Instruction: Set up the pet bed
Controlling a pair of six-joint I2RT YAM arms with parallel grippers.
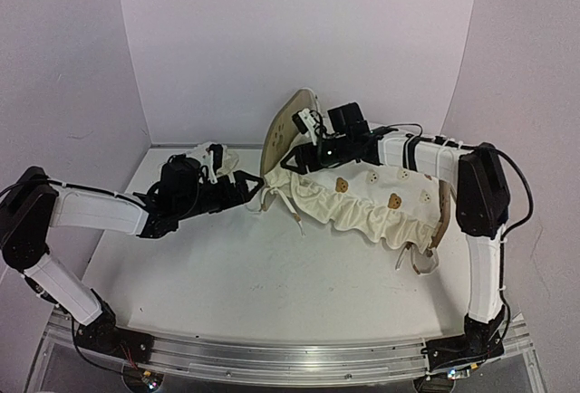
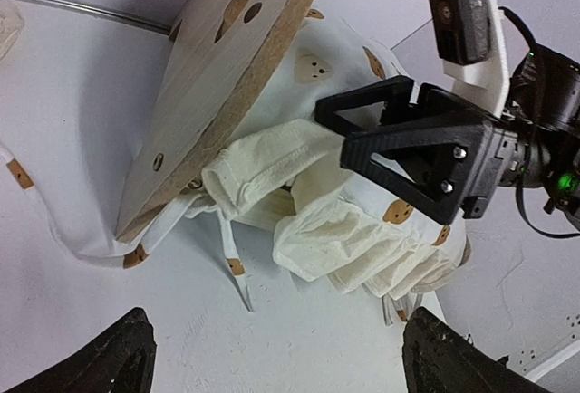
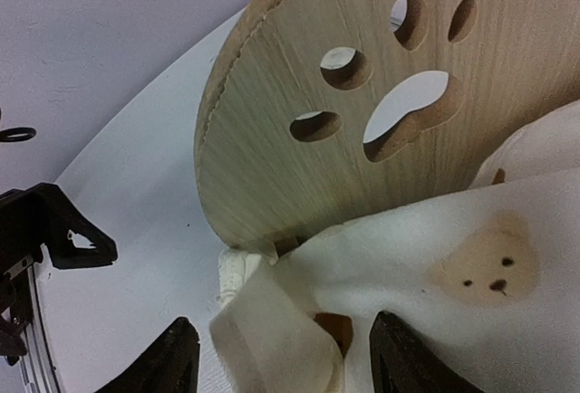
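Note:
The pet bed stands at the back right of the table. Its plywood headboard (image 1: 292, 126) (image 2: 227, 76) (image 3: 317, 76) has paw-print cutouts, and its footboard (image 1: 443, 212) shows at the right. A cream bear-print ruffled cushion (image 1: 362, 198) (image 2: 362, 239) (image 3: 435, 230) lies rumpled over the frame and hides the base. My right gripper (image 1: 292, 165) (image 2: 340, 135) (image 3: 290, 361) is open at the headboard's foot, a fold of cushion cloth between its fingers. My left gripper (image 1: 256, 189) (image 2: 281, 366) is wide open and empty over bare table, just left of the cushion's corner.
A small bear-print pillow (image 1: 216, 153) lies behind my left wrist by the back wall. Cushion ties (image 2: 234, 266) (image 1: 294, 216) trail onto the table. White walls close the back and both sides. A metal rail (image 1: 290, 361) runs along the near edge.

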